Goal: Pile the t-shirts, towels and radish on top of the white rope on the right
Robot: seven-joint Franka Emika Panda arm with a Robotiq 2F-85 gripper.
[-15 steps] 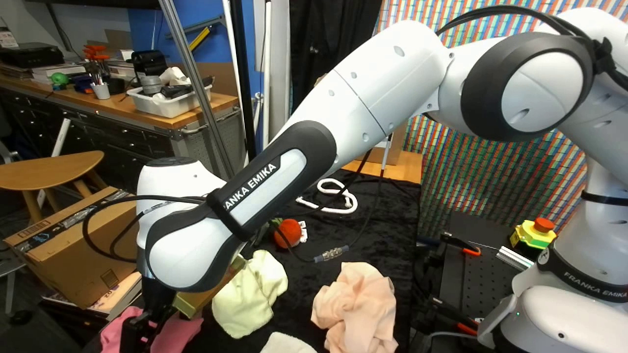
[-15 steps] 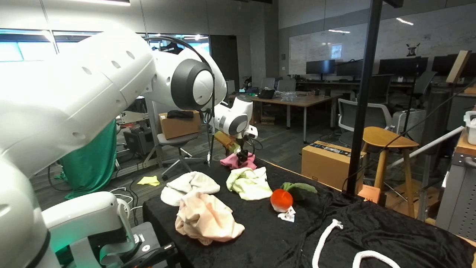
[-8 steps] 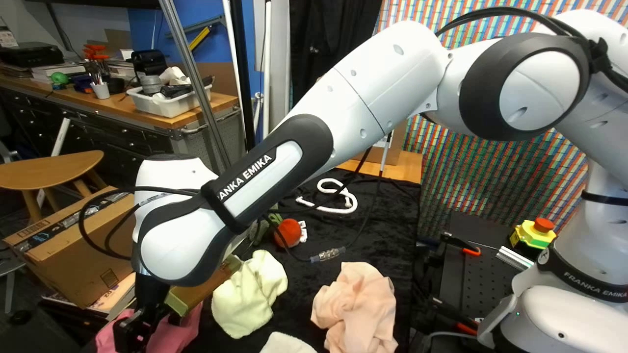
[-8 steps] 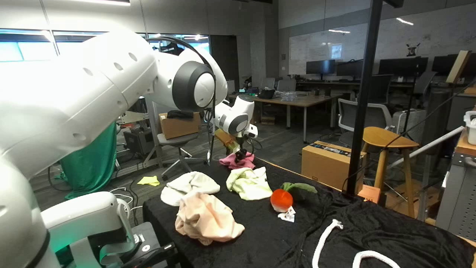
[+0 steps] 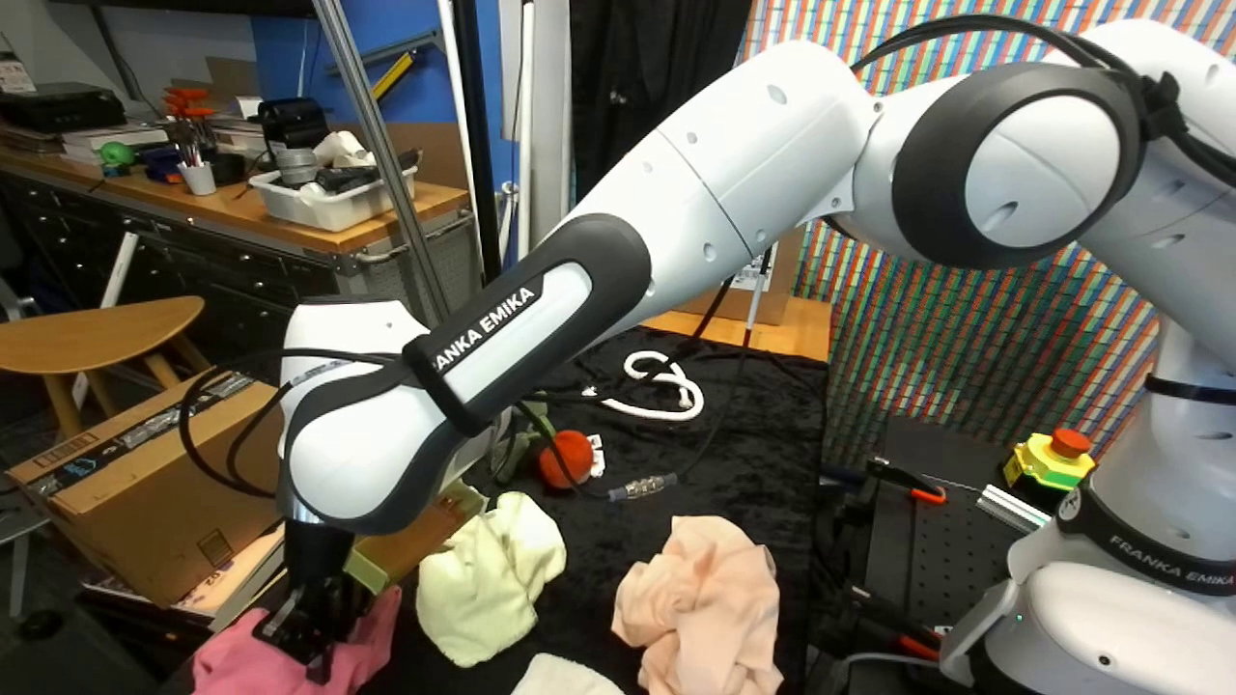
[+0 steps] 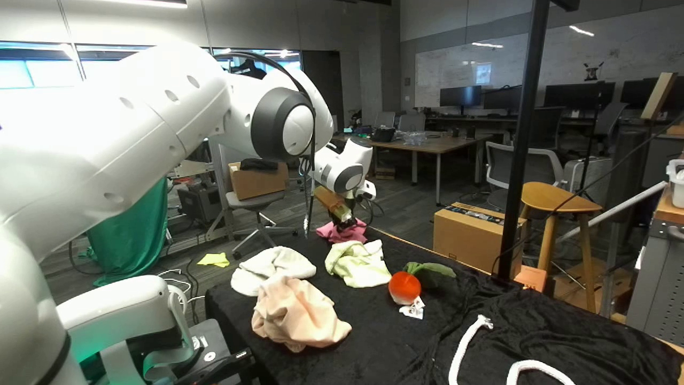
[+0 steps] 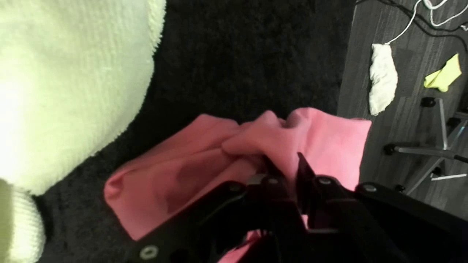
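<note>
Nothing piled yet; gripper (image 7: 286, 162) closed on pink cloth (image 7: 215, 157)
In an exterior view, white rope (image 5: 668, 415) waits at the gripper's two o'clock; radish (image 5: 568, 459) and other cloths (image 5: 700, 608) remain.

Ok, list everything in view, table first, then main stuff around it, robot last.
Table: 1, black cover, near the robot's base
Pink cloth: 1, pink, at the table's edge
Pale cloth: 1, pale yellow, beside the pink cloth
Peach cloth: 1, peach, nearest the base
White cloth: 1, white, beside the peach cloth
White rope: 1, white, looped on the table
Radish: 1, red, green leaves, between pale cloth and rope
Stop button: 1, red and yellow, by the base
Cardboard boxes: at least 2, brown, around the table
Stool: 1, tan wood, near a box
Arm: 1, white, over the table
Gripper: 1, black, at the pink cloth, grip unclear
</note>
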